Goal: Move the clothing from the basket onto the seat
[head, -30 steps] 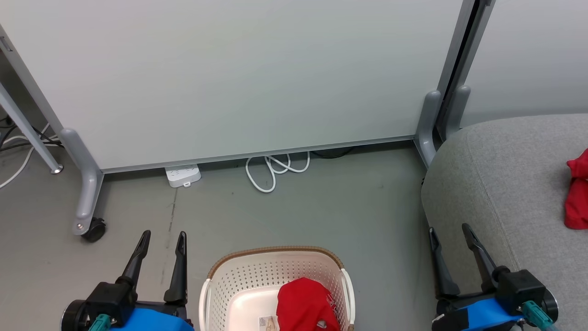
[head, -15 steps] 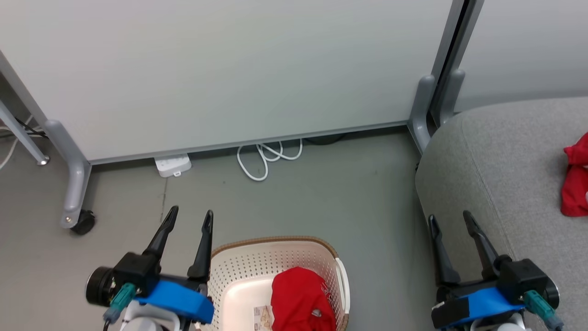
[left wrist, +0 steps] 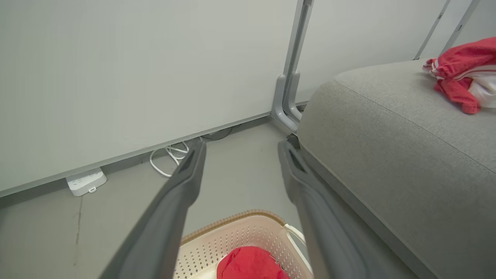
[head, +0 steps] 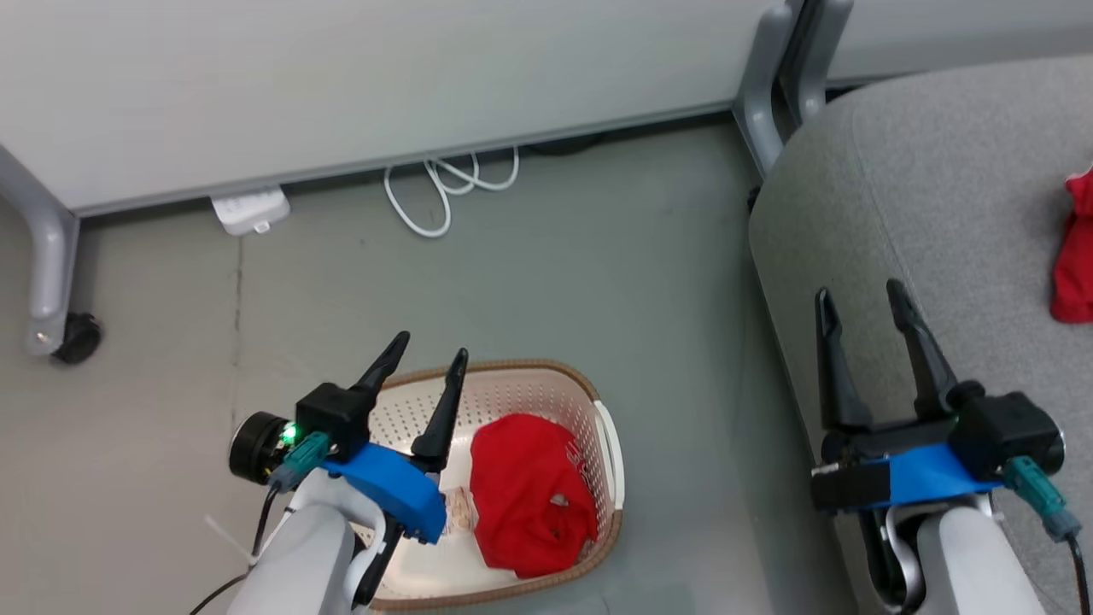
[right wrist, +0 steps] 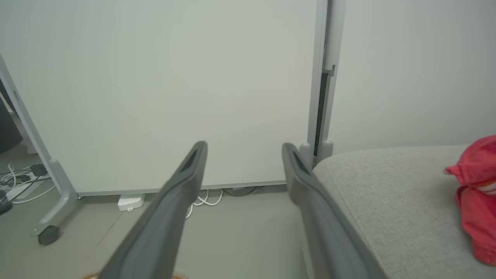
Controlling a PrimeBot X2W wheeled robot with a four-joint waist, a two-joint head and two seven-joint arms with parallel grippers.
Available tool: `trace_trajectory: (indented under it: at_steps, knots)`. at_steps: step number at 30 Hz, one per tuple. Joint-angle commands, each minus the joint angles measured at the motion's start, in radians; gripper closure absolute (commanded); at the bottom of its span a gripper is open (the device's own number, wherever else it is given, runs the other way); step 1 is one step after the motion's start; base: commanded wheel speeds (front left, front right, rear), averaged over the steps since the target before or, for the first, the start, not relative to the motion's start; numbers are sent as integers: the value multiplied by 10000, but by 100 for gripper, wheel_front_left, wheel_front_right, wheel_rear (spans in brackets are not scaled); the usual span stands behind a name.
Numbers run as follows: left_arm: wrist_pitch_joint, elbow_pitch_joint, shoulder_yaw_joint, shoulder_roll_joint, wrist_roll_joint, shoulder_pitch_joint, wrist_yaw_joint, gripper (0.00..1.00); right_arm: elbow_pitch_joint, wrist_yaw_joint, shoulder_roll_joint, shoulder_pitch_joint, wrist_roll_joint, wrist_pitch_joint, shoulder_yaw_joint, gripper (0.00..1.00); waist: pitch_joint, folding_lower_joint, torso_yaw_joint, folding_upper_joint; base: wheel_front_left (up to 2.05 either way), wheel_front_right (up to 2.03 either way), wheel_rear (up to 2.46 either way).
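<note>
Holding left and right jaws wide, empty; aiming left jaws down into basket [head: 546, 370], targeting bunched middle of red garment [head: 529, 495].

The basket [head: 521, 393] stands on the floor [head: 598, 282] in the near middle, left of the seat [head: 922, 196], with a garment [head: 529, 495] lying in it. A second garment [head: 1074, 282] lies on the seat at the far right. Behind the basket, a power strip [head: 249, 211] and a coiled cable [head: 450, 178] lie at the foot of the partition [head: 341, 77].

Crumpled red garment [head: 529, 500] in brown-rimmed cream basket [head: 521, 395], white-striped red garment [left wrist: 459, 69] bunched on light-grey seat [head: 922, 171] beside it
</note>
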Motion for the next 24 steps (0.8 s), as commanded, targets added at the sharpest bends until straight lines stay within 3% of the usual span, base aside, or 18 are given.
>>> trace_trajectory:
  at_steps: [1, 24]
  knots:
    - [-25, 266, -222, 122, -93, -302, -42, 0, -77, -11, -40, -282, -48, -5, -2, 0, 567, -1, -218, 0, 0, 0, 0]
    - [-26, 4437, -3757, 448, -1903, -3491, -32, 0, -830, -11, -105, -2464, -266, -6, 239, 0, 4291, -1, -742, 0, 0, 0, 0]
